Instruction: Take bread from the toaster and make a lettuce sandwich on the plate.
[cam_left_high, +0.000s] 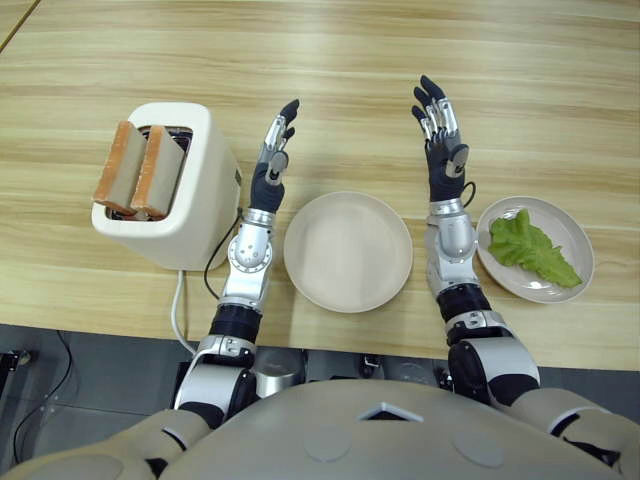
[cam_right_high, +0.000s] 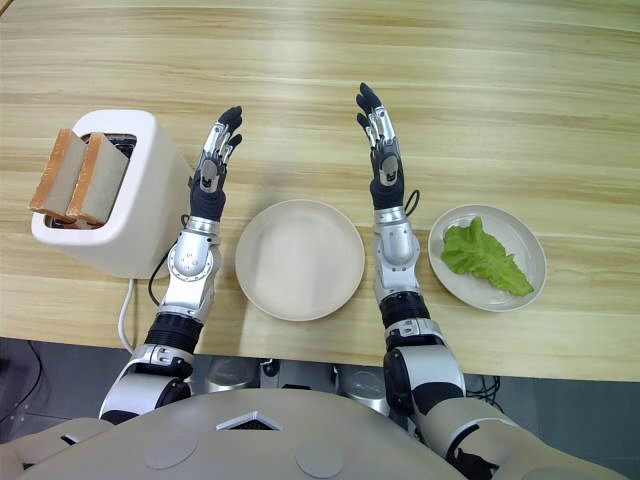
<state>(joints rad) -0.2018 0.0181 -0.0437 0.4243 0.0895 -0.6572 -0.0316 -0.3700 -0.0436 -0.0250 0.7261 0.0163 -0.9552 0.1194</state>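
Observation:
A cream toaster (cam_left_high: 195, 200) stands at the left of the wooden table with two slices of bread (cam_left_high: 140, 168) sticking up from its slots. An empty beige plate (cam_left_high: 347, 250) lies in the middle near the front edge. A smaller plate (cam_left_high: 570, 235) at the right carries a green lettuce leaf (cam_left_high: 532, 247). My left hand (cam_left_high: 275, 150) is held up above the table between the toaster and the empty plate, fingers straight and holding nothing. My right hand (cam_left_high: 440, 130) is held up between the two plates, also open and empty.
The toaster's cable (cam_left_high: 180, 310) drops over the table's front edge at the left. Bare wooden tabletop (cam_left_high: 400, 50) stretches beyond both hands to the far side.

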